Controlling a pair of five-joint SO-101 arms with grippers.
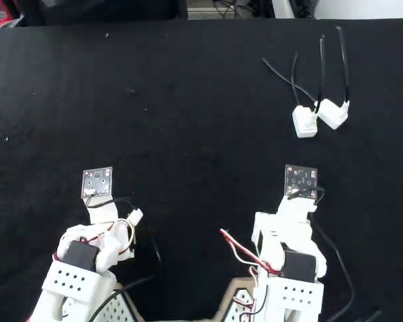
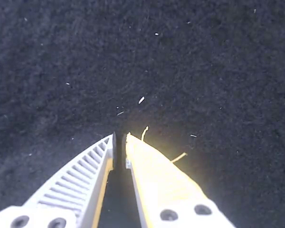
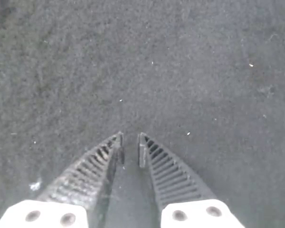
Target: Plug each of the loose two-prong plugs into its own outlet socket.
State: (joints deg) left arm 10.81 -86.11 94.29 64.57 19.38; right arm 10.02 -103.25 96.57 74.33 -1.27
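Note:
Two white two-prong plugs lie side by side at the far right of the black table, one closer to me and the other just to its right, touching or nearly so. Thin black cords run from them toward the far edge. Both arms sit folded at the near edge, the left arm and the right arm, well short of the plugs. My left gripper is shut above bare cloth. My right gripper is shut but for a narrow slit, with nothing between its fingers.
The black cloth covers the whole table and stretches bare between the arms and the plugs. Loose wires hang at the arm bases. Beyond the far edge stand room items.

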